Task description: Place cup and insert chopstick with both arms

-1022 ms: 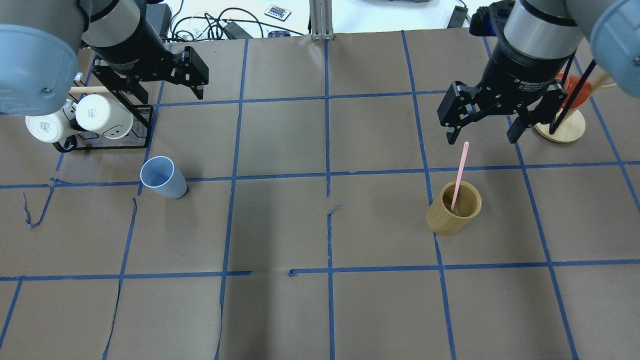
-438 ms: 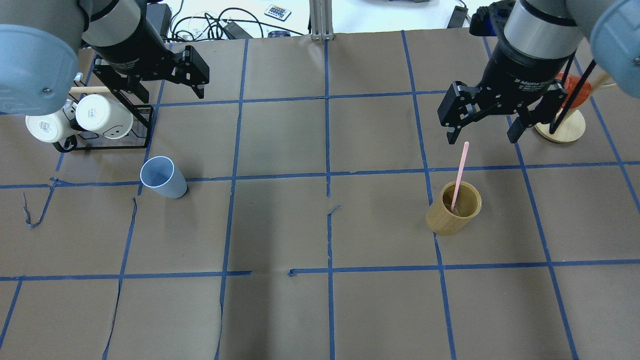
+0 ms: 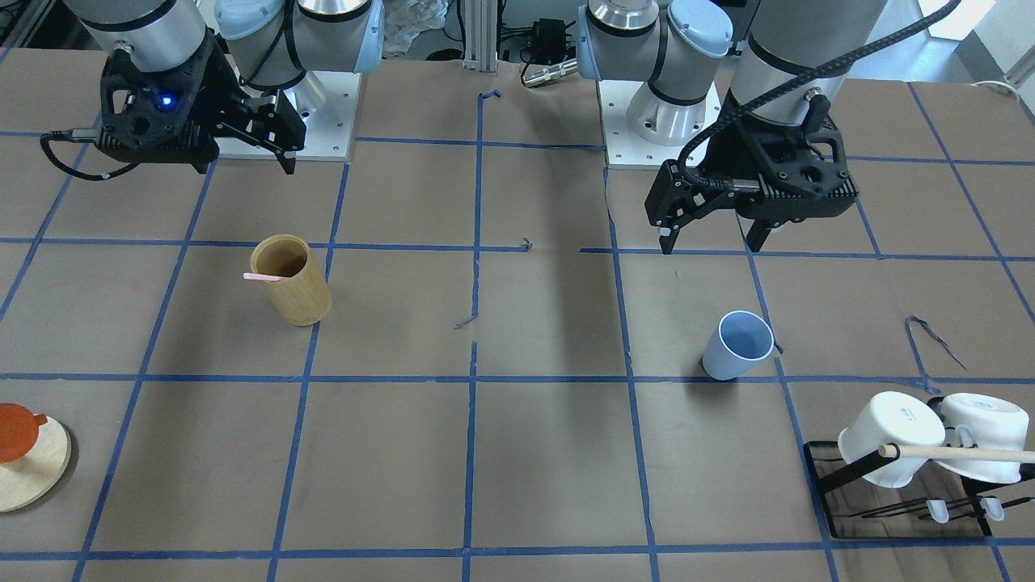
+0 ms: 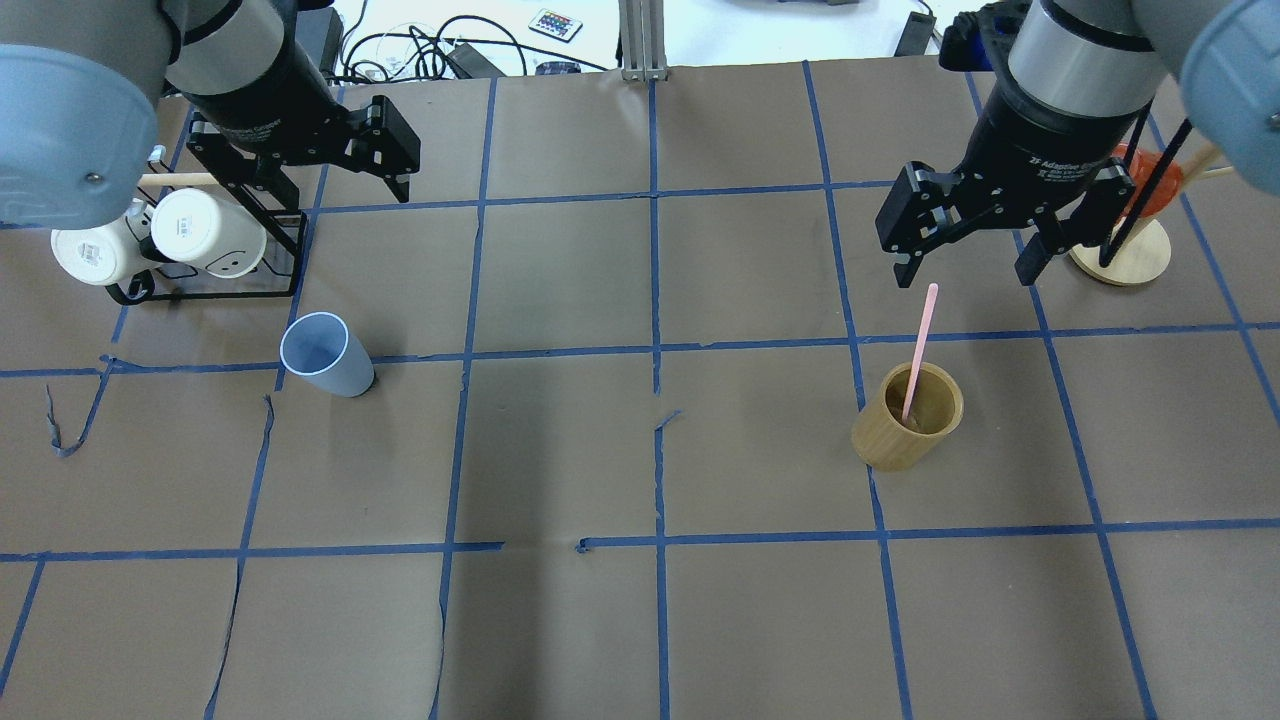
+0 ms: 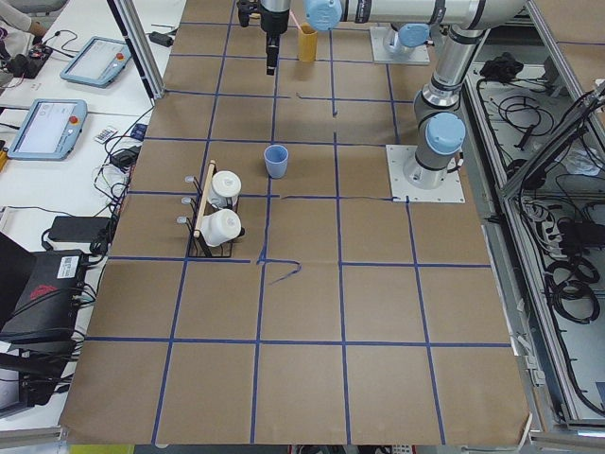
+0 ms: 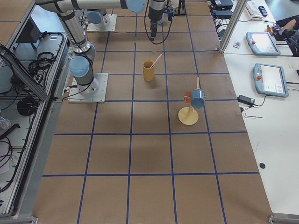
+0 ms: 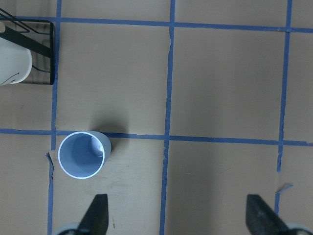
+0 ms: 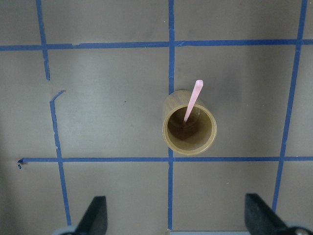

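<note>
The light blue cup stands upright on the left side of the table; it also shows in the front view and the left wrist view. My left gripper hangs open and empty above and behind it. The pink chopstick leans inside a tan bamboo cylinder on the right, as the right wrist view shows. My right gripper is open and empty, high above, just behind the stick's top end.
A black rack with two white mugs and a wooden dowel stands at the far left, behind the cup. A round wooden stand with an orange piece sits at the far right. Blue tape lines grid the brown table cover.
My left gripper has not moved. The cup, the chopstick, the bamboo cylinder and the right gripper have not moved.
</note>
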`<state>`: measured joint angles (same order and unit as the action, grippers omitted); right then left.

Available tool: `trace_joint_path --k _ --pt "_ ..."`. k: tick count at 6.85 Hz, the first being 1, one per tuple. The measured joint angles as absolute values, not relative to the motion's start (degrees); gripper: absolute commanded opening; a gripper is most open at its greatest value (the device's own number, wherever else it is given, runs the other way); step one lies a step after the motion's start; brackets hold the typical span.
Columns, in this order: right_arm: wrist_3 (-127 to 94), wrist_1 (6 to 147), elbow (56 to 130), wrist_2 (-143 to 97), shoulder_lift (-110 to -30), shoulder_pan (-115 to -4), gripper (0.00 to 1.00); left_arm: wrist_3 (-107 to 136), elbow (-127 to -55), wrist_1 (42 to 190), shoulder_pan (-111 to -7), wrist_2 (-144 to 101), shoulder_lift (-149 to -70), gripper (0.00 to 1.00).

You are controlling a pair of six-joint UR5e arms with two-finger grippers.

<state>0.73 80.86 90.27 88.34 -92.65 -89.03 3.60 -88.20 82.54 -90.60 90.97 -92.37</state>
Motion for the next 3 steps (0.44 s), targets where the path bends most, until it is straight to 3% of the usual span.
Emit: trace_joint_path --k 3 --pt "0.5 80.9 90.3 88.6 -92.7 -89.0 1.00 3.6 -86.0 85.3 -90.6 91.0 -93.1 1.00"
